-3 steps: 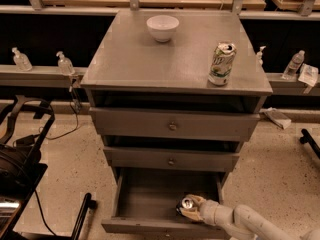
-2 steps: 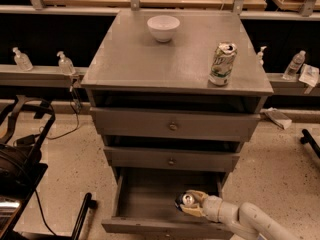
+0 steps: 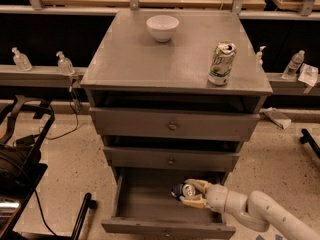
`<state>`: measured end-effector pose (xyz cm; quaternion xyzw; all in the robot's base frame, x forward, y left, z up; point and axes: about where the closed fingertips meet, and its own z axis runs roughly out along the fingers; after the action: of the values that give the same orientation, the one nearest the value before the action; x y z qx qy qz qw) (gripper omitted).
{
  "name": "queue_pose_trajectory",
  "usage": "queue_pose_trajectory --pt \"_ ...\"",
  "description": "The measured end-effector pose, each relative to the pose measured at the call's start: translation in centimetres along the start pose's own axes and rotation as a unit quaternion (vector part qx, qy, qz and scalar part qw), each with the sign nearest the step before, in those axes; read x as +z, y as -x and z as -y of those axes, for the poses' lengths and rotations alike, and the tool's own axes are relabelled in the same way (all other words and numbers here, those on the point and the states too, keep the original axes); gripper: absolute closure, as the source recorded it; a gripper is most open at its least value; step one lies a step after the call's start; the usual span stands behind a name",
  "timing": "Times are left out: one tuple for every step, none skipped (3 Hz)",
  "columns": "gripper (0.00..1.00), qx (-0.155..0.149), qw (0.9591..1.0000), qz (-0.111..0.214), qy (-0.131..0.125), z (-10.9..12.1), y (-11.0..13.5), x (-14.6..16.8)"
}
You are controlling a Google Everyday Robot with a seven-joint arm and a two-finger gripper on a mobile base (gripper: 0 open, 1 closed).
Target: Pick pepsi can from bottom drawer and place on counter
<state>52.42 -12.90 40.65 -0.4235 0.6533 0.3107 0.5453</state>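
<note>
The pepsi can (image 3: pixel 181 191), dark blue with a silver top, is held tilted above the open bottom drawer (image 3: pixel 150 204), toward its right rear. My gripper (image 3: pixel 192 193) reaches from the lower right, and its tan fingers (image 3: pixel 196 184) close around the can's top end. The counter (image 3: pixel 150 59) is the grey cabinet top above.
A white bowl (image 3: pixel 162 27) sits at the counter's back centre and a dented white-and-green can (image 3: pixel 221 63) at its right front. The two knobbed drawers (image 3: pixel 172 126) are shut above the open one. A black chair base (image 3: pixel 25 154) stands at the left.
My gripper has risen up from the drawer, and its fingers have closed round the can, which has risen with it.
</note>
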Motion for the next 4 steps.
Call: queue_pose_trajectory --pt "1.0 -0.011 0.9998 0.014 0.007 0.7 4.6 -2.3" --pt "1.0 -0.024 0.9996 0.012 0.011 1.3 9.4 -4.4" --pt "1.0 -0.063 0.998 -0.003 -0.004 2.3 15.4 -7.0" --pt "1.0 -0.063 0.998 -0.003 -0.004 2.3 15.4 -7.0"
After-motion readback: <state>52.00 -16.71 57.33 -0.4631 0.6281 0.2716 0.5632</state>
